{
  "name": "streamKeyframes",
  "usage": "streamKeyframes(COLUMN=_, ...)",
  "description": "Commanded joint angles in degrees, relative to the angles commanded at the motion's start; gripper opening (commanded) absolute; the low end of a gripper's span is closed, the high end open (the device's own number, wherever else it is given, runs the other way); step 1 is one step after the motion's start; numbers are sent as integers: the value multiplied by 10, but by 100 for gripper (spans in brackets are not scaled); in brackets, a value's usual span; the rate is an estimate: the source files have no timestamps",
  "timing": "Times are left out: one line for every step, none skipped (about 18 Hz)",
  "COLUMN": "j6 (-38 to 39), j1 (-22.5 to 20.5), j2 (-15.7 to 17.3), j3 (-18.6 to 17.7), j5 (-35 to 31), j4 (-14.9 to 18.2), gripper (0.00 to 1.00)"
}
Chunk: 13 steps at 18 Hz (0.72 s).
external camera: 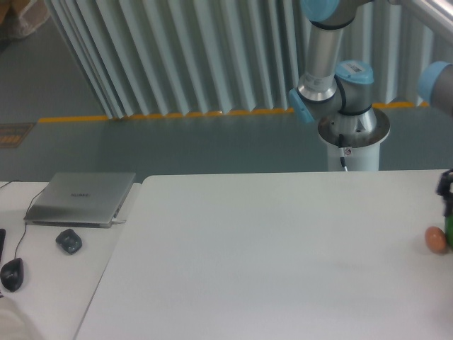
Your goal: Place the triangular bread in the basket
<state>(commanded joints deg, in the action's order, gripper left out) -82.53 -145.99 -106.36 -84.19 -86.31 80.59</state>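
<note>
only a dark sliver of the gripper point(446, 185) shows at the right edge of the frame, partly cut off, so whether its fingers are spread or closed cannot be told, and nothing can be seen held in it. just below that sliver, near the right edge, a small reddish-brown ball point(436, 239) sits on the white table point(269, 255), touching or just beside a green thing point(449, 228) that is mostly out of frame. the arm point(325, 64) rises in the upper right from its round base point(352, 134) behind the table. the triangular bread is not in view anywhere, and neither is the basket; both presumably lie beyond the right edge, where the gripper is. so which way the bread lies from the gripper, and how its long axis runs, cannot be judged here. far off at the lower left, well apart from all this, lie a closed laptop point(81, 198) and two dark mice point(69, 241).
</note>
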Motion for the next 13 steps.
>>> streamKeyframes(j6=0, j1=11, j2=5, j3=-4, j5=0, j4=4, gripper=100)
streamKeyframes(j6=-1, j1=29, j2=10, j3=-11, j5=-4, j4=4, gripper=100)
streamKeyframes(j6=-1, j1=33, j2=17, j3=-14, j5=-6, j4=5, gripper=100)
streamKeyframes(j6=-1, j1=36, j2=19, j3=-16, j5=-7, j4=8, gripper=100)
streamKeyframes(j6=-2, j1=37, j2=26, j3=-20, j5=-8, j4=19, gripper=100)
streamKeyframes(j6=-3, j1=40, j2=31, j3=-22, j5=-8, j4=30, gripper=100)
streamKeyframes(j6=-5, j1=40, j2=36, j3=-28, j5=-7, j4=33, gripper=100)
streamKeyframes(j6=-6, j1=40, j2=42, j3=-43, j5=-5, j4=31, gripper=100)
streamKeyframes(j6=-7, j1=40, j2=44, j3=-48, j5=-5, j4=29, gripper=100)
streamKeyframes(j6=-7, j1=40, j2=44, j3=-48, j5=-5, j4=29, gripper=100)
streamKeyframes(j6=-7, j1=41, j2=46, j3=-48, j5=-5, j4=29, gripper=100)
streamKeyframes(j6=-7, j1=41, j2=46, j3=-48, j5=-5, j4=28, gripper=100)
streamKeyframes(j6=-7, j1=41, j2=46, j3=-47, j5=-5, j4=28, gripper=100)
